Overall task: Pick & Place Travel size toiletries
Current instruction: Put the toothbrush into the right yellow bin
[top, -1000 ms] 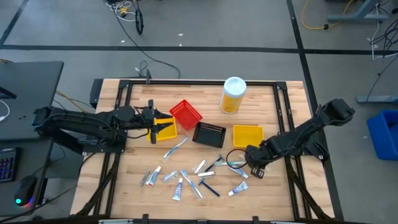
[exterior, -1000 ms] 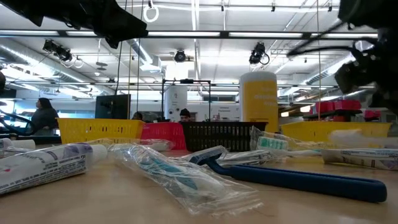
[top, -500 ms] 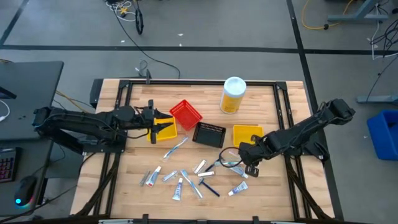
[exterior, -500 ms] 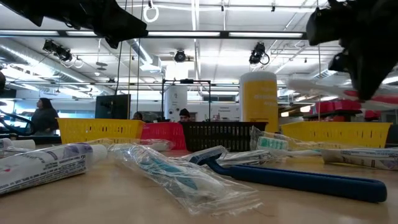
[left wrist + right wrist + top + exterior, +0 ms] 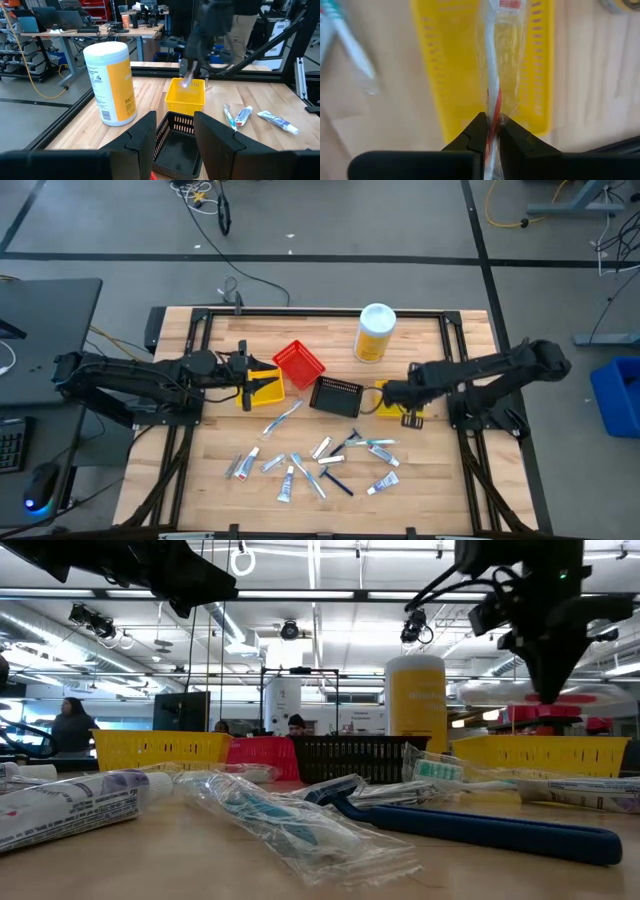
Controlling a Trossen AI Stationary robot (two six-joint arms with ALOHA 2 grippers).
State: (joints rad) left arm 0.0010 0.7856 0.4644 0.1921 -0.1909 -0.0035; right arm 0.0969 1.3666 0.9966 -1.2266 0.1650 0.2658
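Observation:
My right gripper hangs above the right yellow bin, shut on a toothbrush in a clear wrapper. Other travel size toiletries lie on the table nearer the front: small tubes, wrapped toothbrushes and a blue-handled razor. My left gripper stands open and level above the left yellow bin, with nothing between its fingers. My right gripper pinches the wrapped toothbrush between its two fingers at a red-and-white stretch of the handle. The fingers point down from above and lie across it. The toothbrush sits about level, lifted clear above the yellow bin.
A red bin and a black bin stand between the two yellow bins. A big yellow bottle with a white lid stands at the far edge. Bare wood lies at the table's near left and right.
My right gripper has risen from among the toiletries and gone toward the far edge and a little left, rolling its wrist. It now stands over the right yellow bin. The wrapped toothbrush has come up with it, lifted clear of the table.

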